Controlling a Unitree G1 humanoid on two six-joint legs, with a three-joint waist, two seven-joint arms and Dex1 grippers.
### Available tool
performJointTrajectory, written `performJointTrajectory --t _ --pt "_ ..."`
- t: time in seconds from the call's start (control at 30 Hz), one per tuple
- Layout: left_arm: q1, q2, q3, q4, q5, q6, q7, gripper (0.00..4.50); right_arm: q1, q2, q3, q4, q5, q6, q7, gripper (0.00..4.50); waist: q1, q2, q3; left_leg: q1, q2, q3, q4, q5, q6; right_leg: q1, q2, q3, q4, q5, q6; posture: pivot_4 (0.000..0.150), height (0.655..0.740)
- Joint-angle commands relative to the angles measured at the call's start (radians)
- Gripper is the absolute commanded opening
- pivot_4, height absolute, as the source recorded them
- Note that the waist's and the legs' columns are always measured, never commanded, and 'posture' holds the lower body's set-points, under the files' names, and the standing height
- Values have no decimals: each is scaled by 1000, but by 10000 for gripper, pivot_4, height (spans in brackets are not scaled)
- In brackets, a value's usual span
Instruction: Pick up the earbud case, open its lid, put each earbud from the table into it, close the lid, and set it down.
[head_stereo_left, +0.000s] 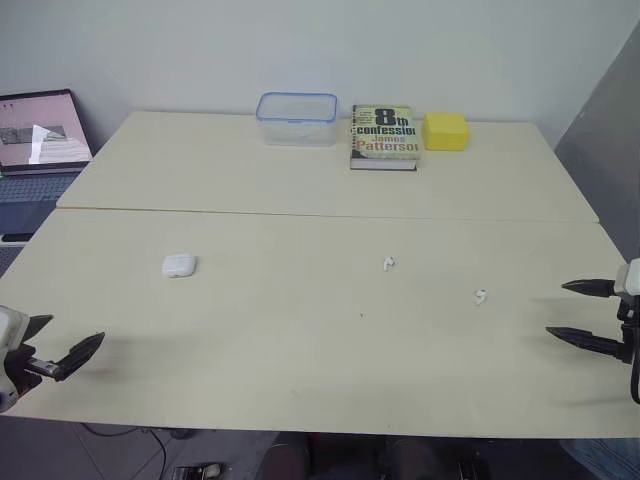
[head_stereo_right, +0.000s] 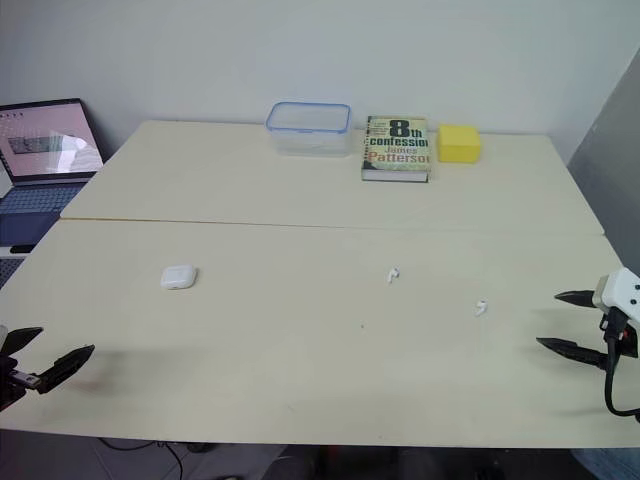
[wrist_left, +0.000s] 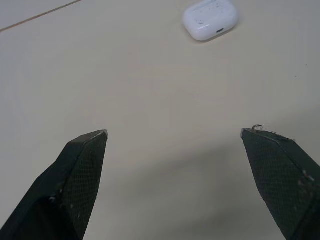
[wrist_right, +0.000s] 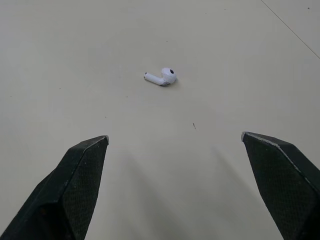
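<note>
A white earbud case (head_stereo_left: 178, 265) lies shut on the near table's left part; it also lies ahead of the fingers in the left wrist view (wrist_left: 210, 19). One white earbud (head_stereo_left: 388, 264) rests near the table's middle. A second earbud (head_stereo_left: 481, 296) lies further right, seen close in the right wrist view (wrist_right: 161, 77). My left gripper (head_stereo_left: 62, 348) hovers open near the front left edge, short of the case. My right gripper (head_stereo_left: 572, 311) stands open at the right edge, a little right of the second earbud. Neither gripper holds anything.
On the far table stand a clear plastic box with a blue rim (head_stereo_left: 297, 118), a paperback book (head_stereo_left: 384, 137) and a yellow block (head_stereo_left: 446, 131). A laptop (head_stereo_left: 40, 130) sits off the table at far left. A seam (head_stereo_left: 320, 214) joins the two tables.
</note>
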Motion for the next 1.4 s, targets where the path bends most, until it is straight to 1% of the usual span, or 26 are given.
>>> performJointTrajectory --t 0.03,0.13,0.23,0.33,0.4,0.47,0.6,0.77,0.83,0.97,1.03,1.1,1.2,1.33,1.4 --pt "-26 41 12 30 16 -39 -38 45000 -2 -2 -19 -11 -9 -10 6 44771 0 0 0 0 0 0 0 0 0 0 0 0 0 0 0 1500 7400" --pt "-80 69 -6 81 -16 -54 -126 45000 0 -4 -26 -2 -21 -19 8 44771 1 0 0 0 0 0 0 0 0 0 1 -1 2 0 0 1500 7400" --pt "-115 71 6 107 -50 -47 -180 45000 -3 0 -27 -1 -25 -20 7 44771 0 0 0 1 0 1 1 0 0 0 1 -1 3 0 0 1500 7400" --pt "-119 73 -11 110 -26 -79 -206 45000 -12 1 -21 6 -28 -24 5 44771 -2 0 0 2 0 3 1 0 0 0 1 0 2 0 0 1500 7400" --pt "-129 68 -22 115 -15 -93 -207 45000 -21 2 -14 12 -31 -27 4 44771 -3 0 0 2 0 3 0 0 0 0 1 0 2 0 0 1500 7400" --pt "-153 71 -37 138 5 -93 -175 45000 -34 3 -7 15 -34 -30 5 44771 -2 0 0 2 0 3 0 0 0 0 1 0 3 0 0 1500 7400" --pt "-162 69 -40 122 -25 -65 -213 45000 -48 5 -2 19 -40 -33 6 44771 -2 0 0 3 1 3 1 0 0 0 1 0 5 0 0 1500 7400" --pt "-174 43 -40 95 -45 -36 -194 45000 -43 10 -5 17 -46 -39 7 44771 -2 0 0 3 1 3 1 0 0 0 1 0 5 0 0 1500 7400" --pt "-187 28 -41 82 -53 -30 -175 45000 -40 11 -8 14 -45 -39 7 44771 -2 0 0 3 1 3 1 0 0 0 1 0 5 0 0 1500 7400" --pt "-253 -29 -37 78 -52 -13 -59 45000 -53 17 -2 -10 -37 -33 2 44771 0 0 0 4 1 2 2 0 0 1 1 0 6 0 0 1500 7400" --pt "-258 -54 -39 54 -68 19 -31 45000 -63 22 1 -29 -29 -21 -1 44771 -2 0 0 4 1 3 2 0 0 1 1 0 6 0 0 1500 7400" --pt "-254 -118 -58 -23 -89 67 35 45000 -82 29 13 -70 -18 -12 -1 44771 -4 0 0 4 1 3 2 0 0 1 1 1 6 1 1 1500 7400" --pt "-247 -199 -95 -111 -88 140 143 45000 -118 41 35 -148 17 36 -5 44771 -3 0 0 4 0 4 3 0 0 1 1 2 6 2 3 1500 7400" --pt "-269 -274 -124 -152 -66 170 263 45000 -213 47 78 -254 98 162 -23 44771 -1 0 0 4 1 2 6 0 0 2 2 2 6 3 4 1500 7400" --pt "-293 -295 -151 -141 -46 178 309 45000 -297 48 120 -312 149 246 -40 44771 -1 0 0 4 2 0 9 0 0 3 2 2 7 3 3 1500 7400"
